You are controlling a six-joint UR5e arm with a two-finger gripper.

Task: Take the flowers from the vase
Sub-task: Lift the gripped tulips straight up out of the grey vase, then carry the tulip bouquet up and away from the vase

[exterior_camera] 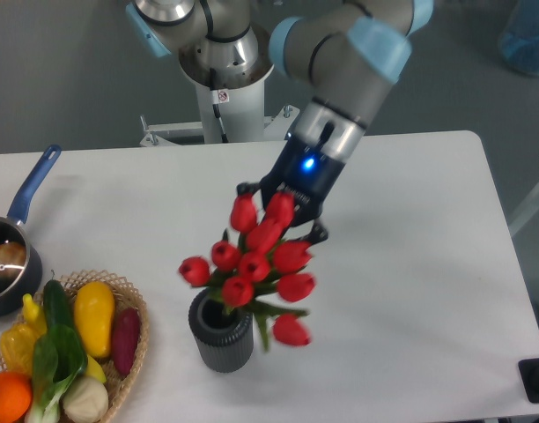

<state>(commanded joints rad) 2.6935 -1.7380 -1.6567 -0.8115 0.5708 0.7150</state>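
The flowers (256,264), a bunch of red tulips with green stems, hang in the air above and to the right of the vase (221,333). The vase is dark grey, ribbed and upright near the table's front, and its round mouth shows dark. My gripper (283,216) comes down from the upper right and is shut on the flowers at the back of the bunch; the blooms hide most of its fingers. The lower stem ends are hidden behind the blooms close to the vase's rim.
A wicker basket (133,304) of colourful vegetables sits at the front left, close to the vase. A dark saucepan (7,264) with a blue handle lies at the left edge. The robot's base (221,70) stands behind the table (410,291).
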